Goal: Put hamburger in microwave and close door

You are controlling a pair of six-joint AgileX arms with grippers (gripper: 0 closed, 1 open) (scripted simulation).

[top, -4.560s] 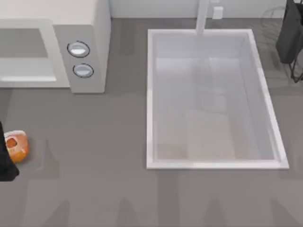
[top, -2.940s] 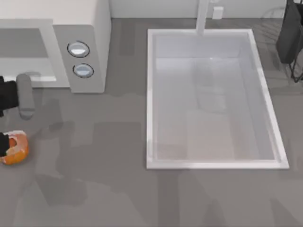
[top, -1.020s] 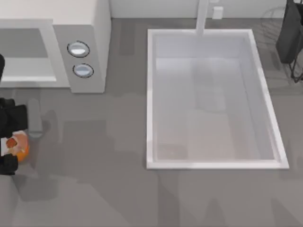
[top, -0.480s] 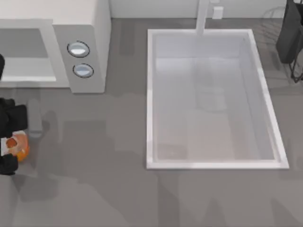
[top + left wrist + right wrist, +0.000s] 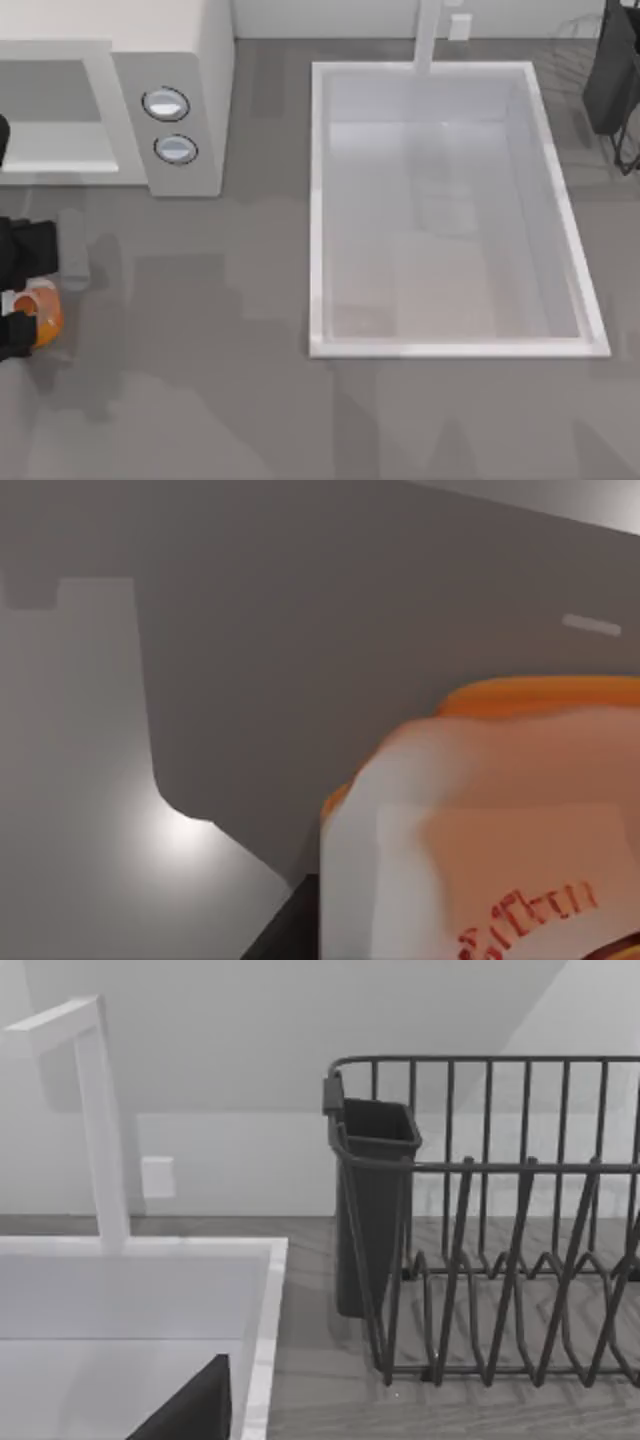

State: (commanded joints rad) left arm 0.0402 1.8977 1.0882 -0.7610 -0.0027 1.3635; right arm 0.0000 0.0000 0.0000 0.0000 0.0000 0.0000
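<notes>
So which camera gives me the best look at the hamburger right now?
The left wrist view: the hamburger is close up, pale top and red marking clear. The top view shows it small at the table's left edge, between the left gripper's fingers.

My left claw (image 5: 12, 318) is cut off by the top view's left edge, so I can't tell how its fingers stand. It covers part of the hamburger (image 5: 42, 312). The microwave (image 5: 150, 60) runs off that edge too.
</notes>
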